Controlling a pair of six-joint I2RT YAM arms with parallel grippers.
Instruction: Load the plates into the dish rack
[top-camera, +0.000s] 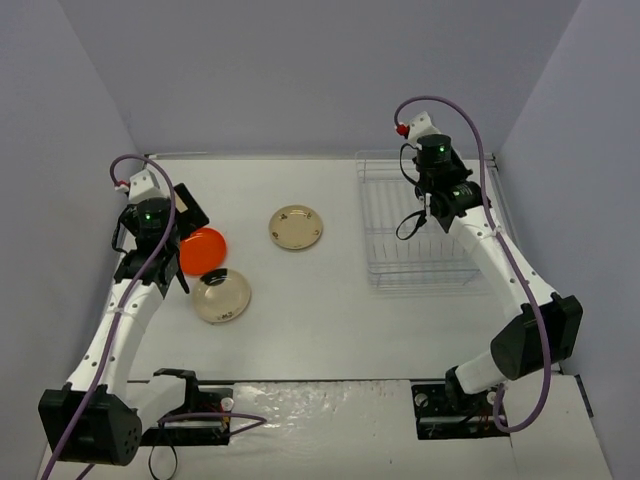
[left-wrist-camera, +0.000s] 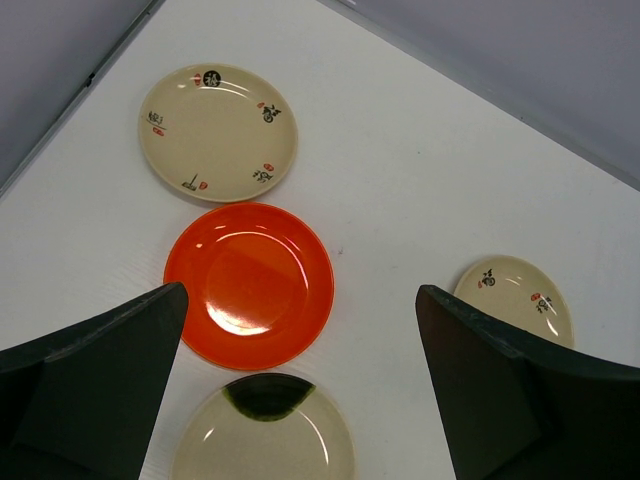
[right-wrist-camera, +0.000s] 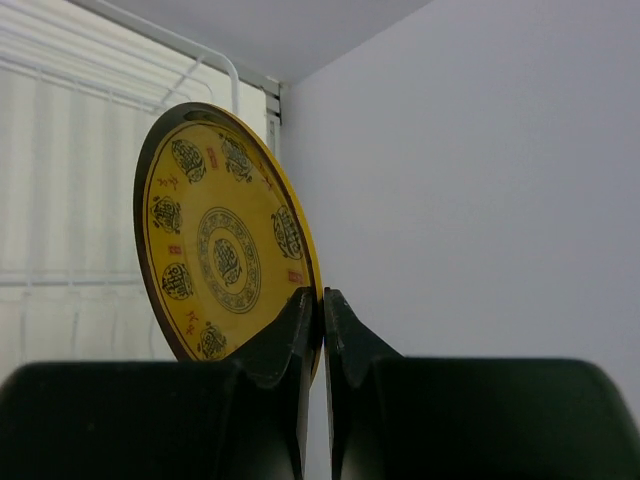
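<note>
While the right hand (right-wrist-camera: 322, 300) pinches the yellow-patterned plate (right-wrist-camera: 225, 250) upright over the dish rack (top-camera: 400, 255), the left hand (left-wrist-camera: 302, 295) hangs wide open above the orange plate (left-wrist-camera: 250, 280) on the tabletop (top-camera: 330, 320).

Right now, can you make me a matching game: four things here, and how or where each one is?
1 orange plate
2 yellow patterned plate
3 left claw
4 dish rack

A at the table's far right
B wide open, holding nothing
C lying flat on the table
D gripped at its rim by the right claw

Pairs: 1-C, 2-D, 3-B, 4-A
</note>
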